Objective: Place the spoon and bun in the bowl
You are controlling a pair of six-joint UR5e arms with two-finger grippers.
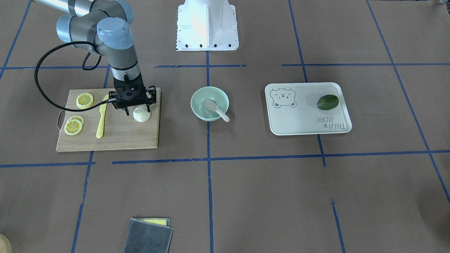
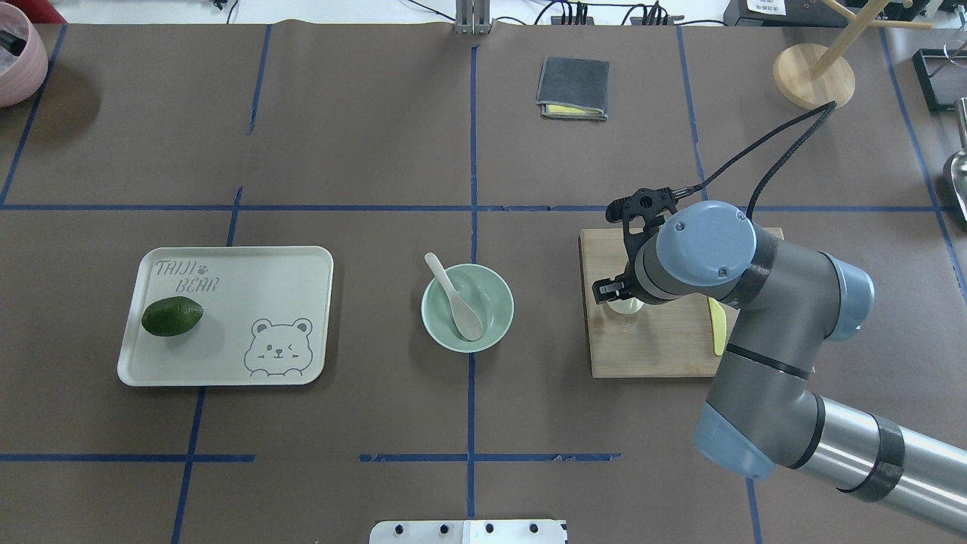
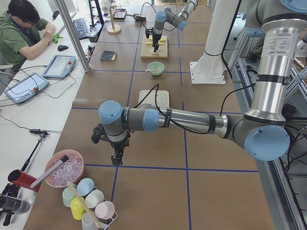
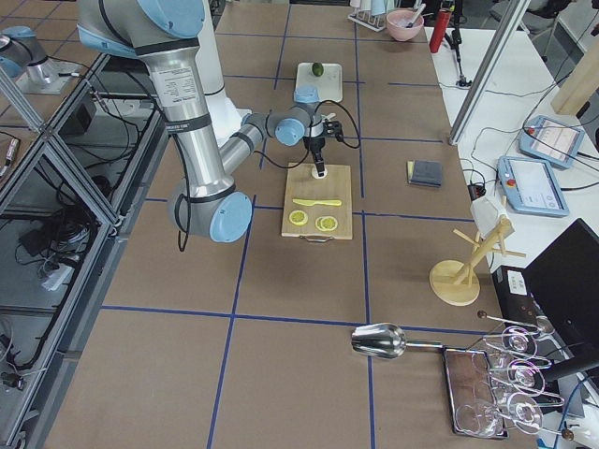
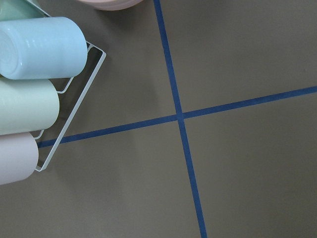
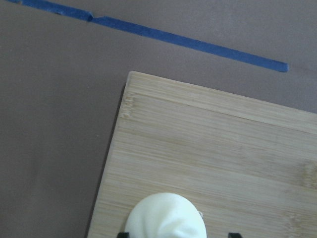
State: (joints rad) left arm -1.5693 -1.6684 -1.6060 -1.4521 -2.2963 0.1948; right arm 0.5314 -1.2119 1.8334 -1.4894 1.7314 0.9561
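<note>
The off-white spoon lies in the pale mint-green bowl at the table's middle, with its handle over the rim; both also show in the overhead view, the spoon and the bowl. The white pleated bun sits on the wooden cutting board. My right gripper is low over the bun and open, with a fingertip on each side of it in the right wrist view. My left gripper shows only in the exterior left view, far from these things. I cannot tell whether it is open or shut.
Lemon slices and a yellow plastic knife lie on the board. A bear tray holds a green fruit. A grey cloth lies at the operators' edge. A rack of cups is under the left wrist.
</note>
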